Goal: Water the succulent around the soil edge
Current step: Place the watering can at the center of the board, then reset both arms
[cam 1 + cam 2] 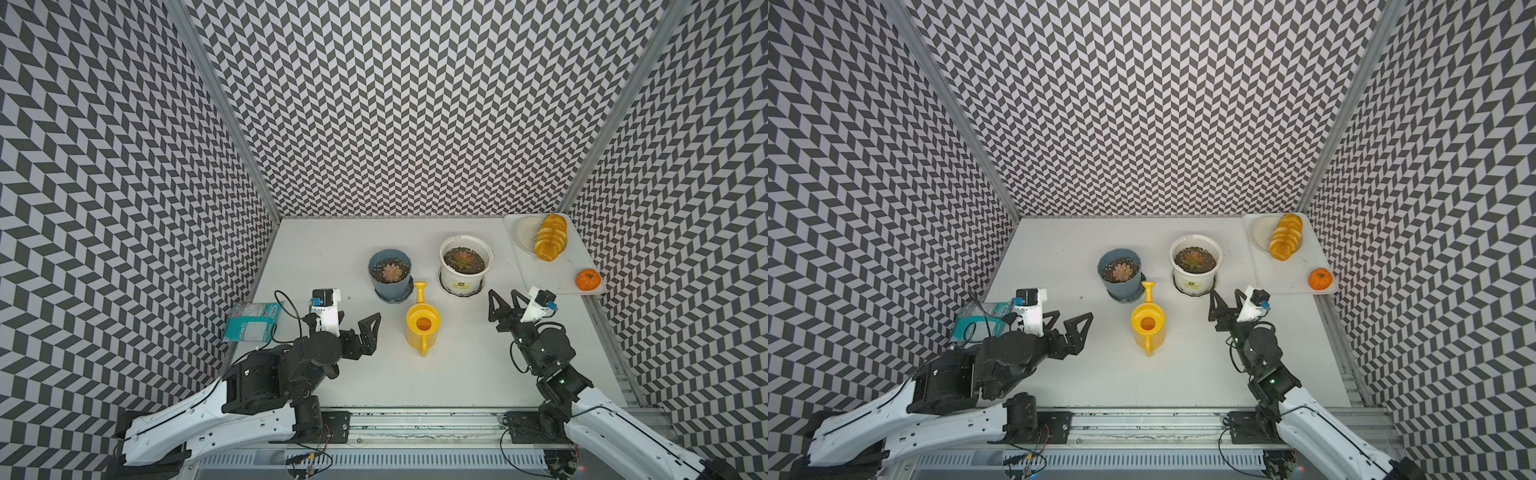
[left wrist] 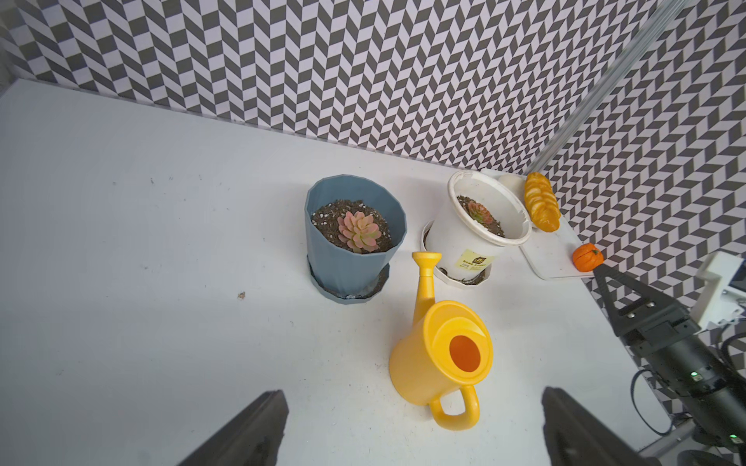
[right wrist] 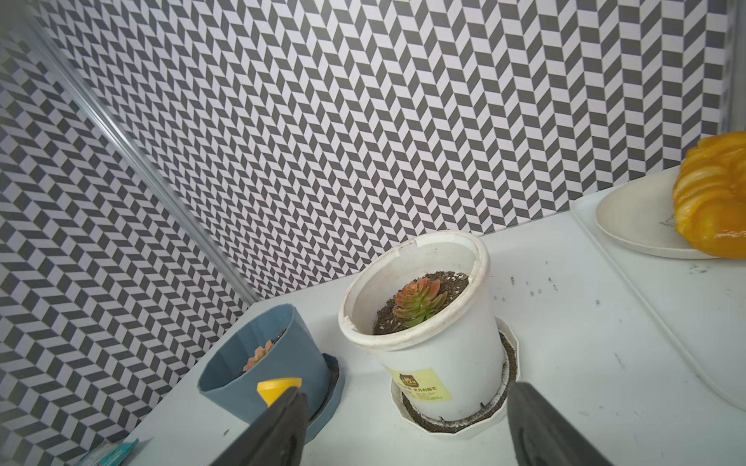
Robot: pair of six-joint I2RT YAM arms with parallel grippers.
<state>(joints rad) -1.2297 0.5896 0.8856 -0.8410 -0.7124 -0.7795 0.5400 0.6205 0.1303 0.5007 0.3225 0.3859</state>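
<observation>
A yellow watering can point(image 1: 422, 324) point(image 1: 1147, 322) point(image 2: 440, 355) stands upright mid-table, its spout towards the pots and its handle towards the front. Behind it, a pink succulent point(image 1: 390, 271) point(image 2: 359, 232) grows in a blue pot point(image 1: 388, 286), and a red-green succulent point(image 1: 463, 261) point(image 3: 420, 302) grows in a white pot point(image 1: 463, 282) point(image 3: 440, 363). Each has dark soil around it. My left gripper point(image 1: 357, 323) point(image 1: 1067, 323) point(image 2: 411, 419) is open, left of the can and clear of it. My right gripper point(image 1: 503, 297) point(image 1: 1224, 296) point(image 3: 408, 403) is open and empty, just in front and right of the white pot.
A white tray point(image 1: 557, 270) at the back right holds a plate point(image 1: 523, 235) with a bread loaf point(image 1: 550, 237) and a small orange pumpkin point(image 1: 588, 279). A teal packet point(image 1: 249, 320) lies at the left table edge. Patterned walls close in three sides.
</observation>
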